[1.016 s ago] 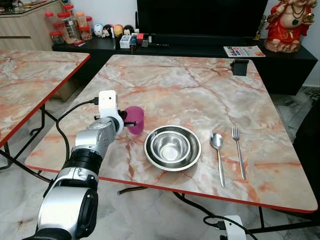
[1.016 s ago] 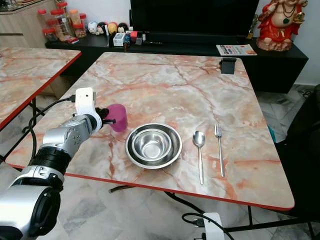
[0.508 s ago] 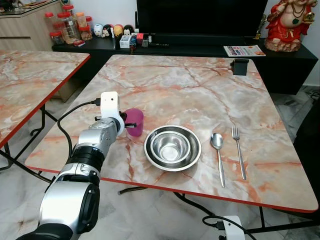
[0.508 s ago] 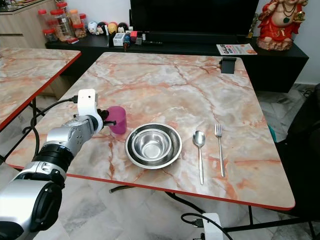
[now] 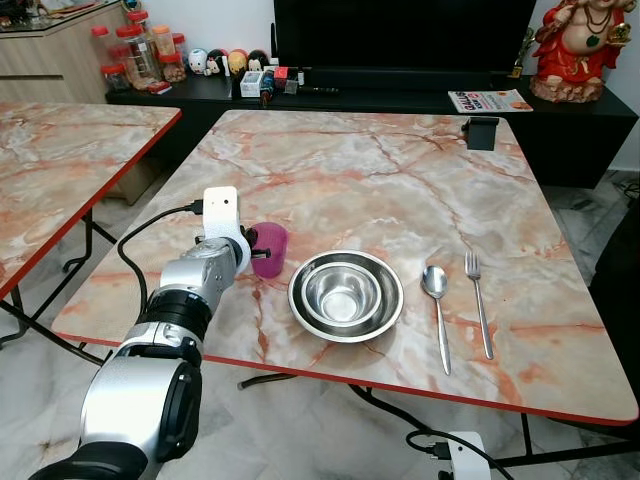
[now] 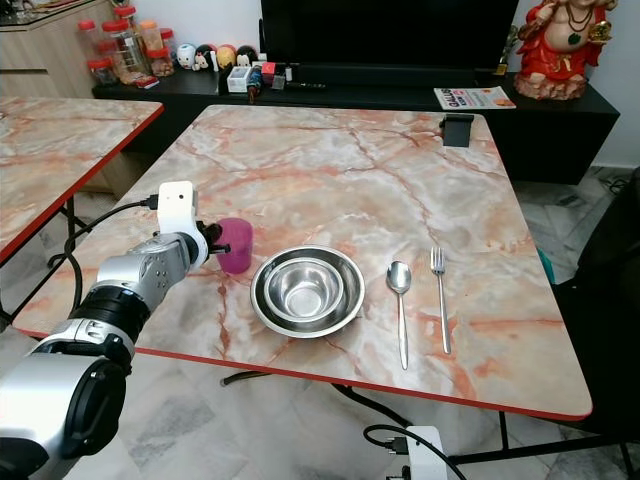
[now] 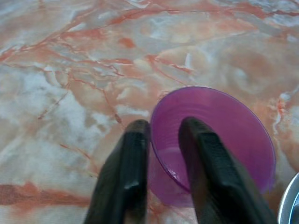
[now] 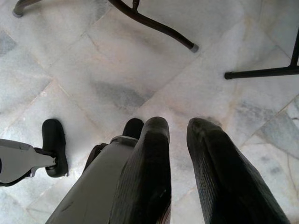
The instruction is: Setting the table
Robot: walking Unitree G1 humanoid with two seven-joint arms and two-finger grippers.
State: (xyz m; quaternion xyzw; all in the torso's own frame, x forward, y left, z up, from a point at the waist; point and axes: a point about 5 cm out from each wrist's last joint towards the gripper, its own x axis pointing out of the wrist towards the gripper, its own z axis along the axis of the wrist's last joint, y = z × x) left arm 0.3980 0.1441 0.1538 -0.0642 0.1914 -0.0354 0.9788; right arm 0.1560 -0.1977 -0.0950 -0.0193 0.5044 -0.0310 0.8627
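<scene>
A pink cup [image 5: 272, 250] stands on the marble table [image 5: 400, 180], just left of two nested steel bowls [image 5: 392, 300]. My left gripper [image 5: 255, 243] is shut on the pink cup's near wall. In the left wrist view, one finger is inside the pink cup [image 7: 224, 126] and the other is outside, with the left gripper [image 7: 161, 128] pinching the rim. A spoon [image 5: 436, 300] and a fork [image 5: 478, 300] lie side by side right of the bowls. My right gripper [image 8: 177, 128] hangs idle over the tiled floor, fingers close together.
A second marble table [image 5: 60, 150] stands to the left across a narrow gap. A small black box [image 5: 481, 133] sits at the table's far right corner. Behind is a black cabinet [image 5: 400, 95] with a TV, jars, a magazine and a red statue [image 5: 580, 50].
The left gripper has brought the pink cup down a little and slightly nearer the table's front edge. Bowls, spoon and fork have not moved.
</scene>
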